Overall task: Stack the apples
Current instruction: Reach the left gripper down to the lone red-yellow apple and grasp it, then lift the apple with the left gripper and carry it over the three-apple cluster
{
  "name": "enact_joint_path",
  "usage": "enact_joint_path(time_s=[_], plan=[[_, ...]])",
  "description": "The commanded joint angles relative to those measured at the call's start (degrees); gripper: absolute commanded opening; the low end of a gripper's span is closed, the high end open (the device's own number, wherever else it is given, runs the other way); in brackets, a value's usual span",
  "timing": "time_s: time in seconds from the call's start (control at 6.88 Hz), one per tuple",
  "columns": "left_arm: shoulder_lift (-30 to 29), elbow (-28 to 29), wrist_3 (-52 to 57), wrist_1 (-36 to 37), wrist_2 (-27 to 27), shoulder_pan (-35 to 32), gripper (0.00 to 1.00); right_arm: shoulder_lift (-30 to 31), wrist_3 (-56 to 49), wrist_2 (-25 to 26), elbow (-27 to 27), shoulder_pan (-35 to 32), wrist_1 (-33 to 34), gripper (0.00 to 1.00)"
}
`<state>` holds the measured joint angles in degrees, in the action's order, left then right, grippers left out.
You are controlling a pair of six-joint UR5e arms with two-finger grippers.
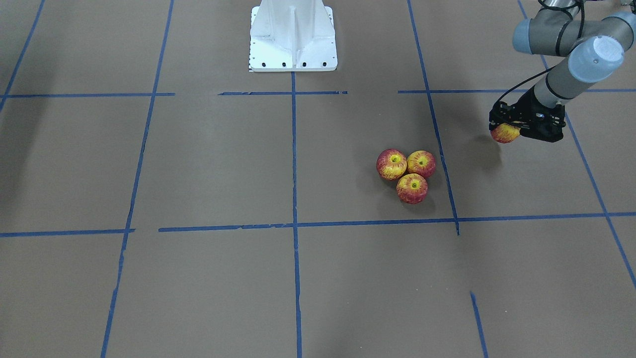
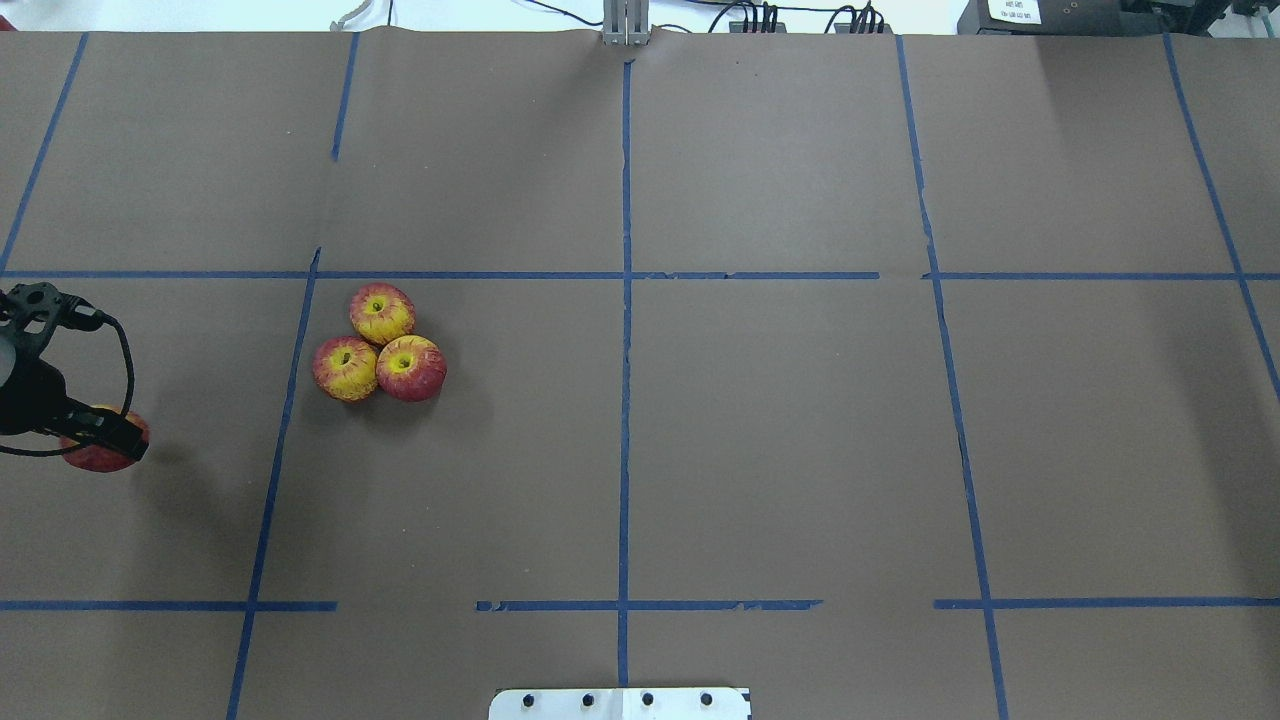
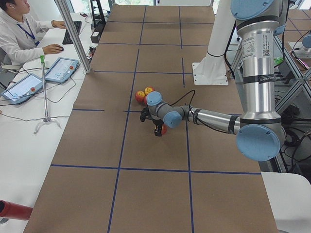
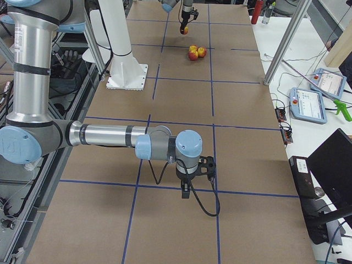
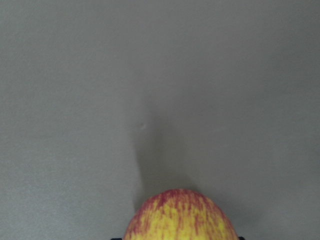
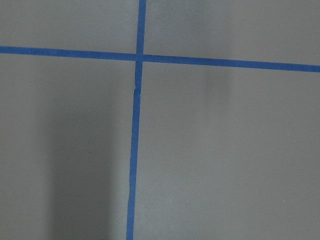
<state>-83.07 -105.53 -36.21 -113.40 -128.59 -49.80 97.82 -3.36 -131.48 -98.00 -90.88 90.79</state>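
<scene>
Now the left gripper (image 1: 512, 130) pinches the fourth apple (image 1: 502, 135), it seems just over the bench (image 1: 198, 164), well apart from the three apples (image 1: 412, 188) that touch in a triangle at about 2 o'clock from it in the overhead view. I think it should centre over their middle hollow, lower slowly and release gently. The right gripper (image 4: 187, 192) is open and empty.

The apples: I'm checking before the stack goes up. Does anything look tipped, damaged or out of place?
Nothing stands out. Three small red-and-yellow apples sit touching in a triangle, stem ends up, on the brown paper table. The fourth apple is in the left gripper, off to the side.
</scene>
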Motion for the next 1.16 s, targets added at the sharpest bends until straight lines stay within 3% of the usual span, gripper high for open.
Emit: enact_joint_path(time_s=[0.0,0.29,0.44,0.73,1.02], plan=[[-6.9,-4.9,-8.4,5.4,-0.3,0.0,0.0,0.0,-0.1,0.0,0.0,0.0,0.0,1.0],[-19.1,-3.1,-12.2,16.1,-0.3,0.2,0.0,0.0,-0.1,0.0,0.0,0.0,0.0,1.0],[-23.3,-0.9,-12.5,17.7,-0.3,0.3,0.0,0.0,-0.1,0.0,0.0,0.0,0.0,1.0],[-28.3,3.5,-17.4,17.7,-0.2,3.5,0.0,0.0,0.0,0.0,0.0,0.0,0.0,1.0],[-28.9,4.2,-17.8,17.7,0.1,5.0,0.0,0.0,0.0,0.0,0.0,0.0,0.0,1.0]])
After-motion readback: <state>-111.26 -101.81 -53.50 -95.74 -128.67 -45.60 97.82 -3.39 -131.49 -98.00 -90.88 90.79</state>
